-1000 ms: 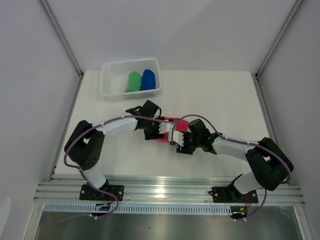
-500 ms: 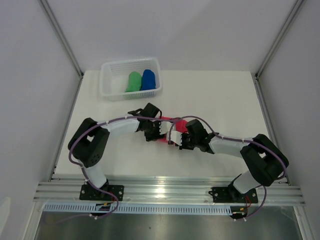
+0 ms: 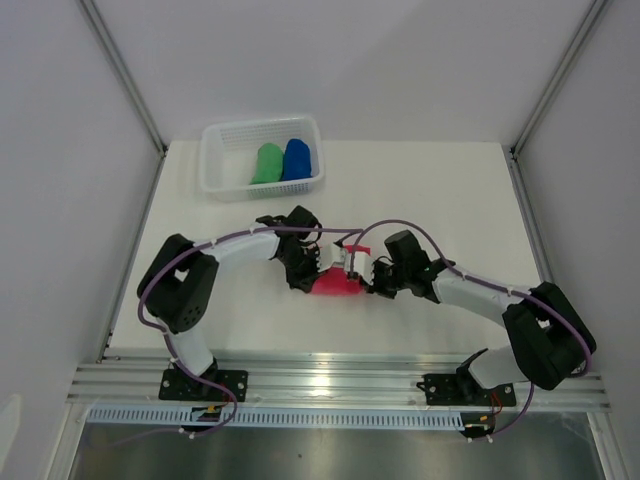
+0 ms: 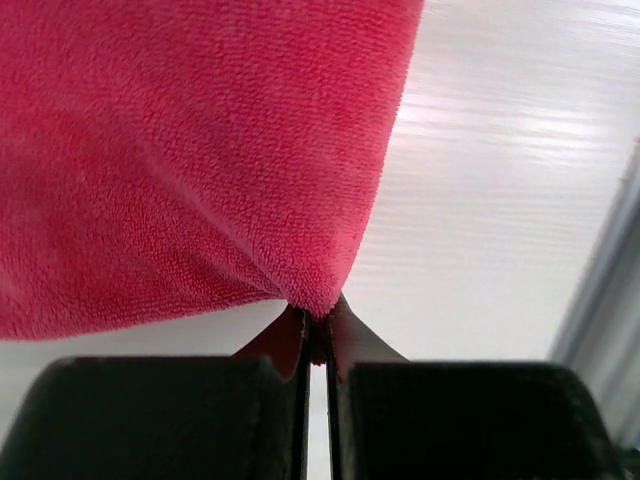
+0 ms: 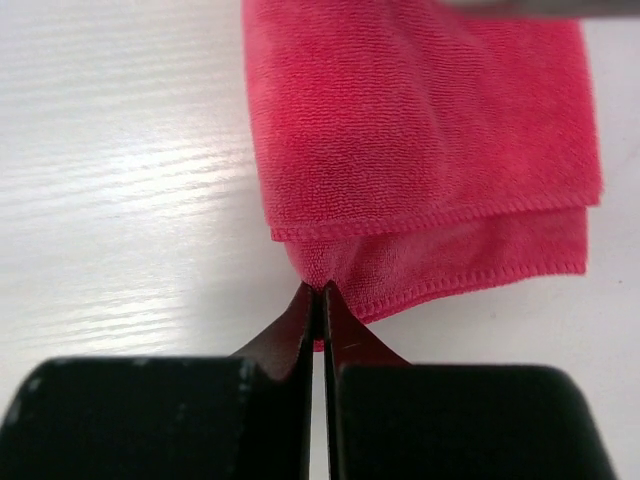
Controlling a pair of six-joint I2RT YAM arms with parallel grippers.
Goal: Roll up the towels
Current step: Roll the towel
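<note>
white table (image 3: 440, 190) fills the workspace, walls on three sides. left arm (image 3: 235, 248) reaches in from the near left, right arm (image 3: 470, 293) from the near right, and both bend toward the table's middle so their wrists nearly meet. purple cables loop over each arm.

white mesh basket (image 3: 262, 122) sits at the far left of the table, well apart from the arms. inside it are two rolled towels, side by side and touching: green towel (image 3: 267, 163) on the left, blue towel (image 3: 298, 158) on the right.

pink-red towel (image 5: 420, 130) lies on the table in the middle, between the two wrists, folded into layers, not a finished roll. right wrist view shows two stitched edges stacked, the upper layer slightly short of the lower. left wrist view shows it as a fuzzy bulk draping down to a corner.

left gripper (image 4: 317, 318) is on the towel's left side, jaws closed to a thin slit and pinching that corner of the pink-red towel. right gripper (image 5: 320, 295) is on the towel's right side, jaws pressed together on the folded edge, a bit of pink cloth caught at the tips. both sets of tips are low, at the table surface.
</note>
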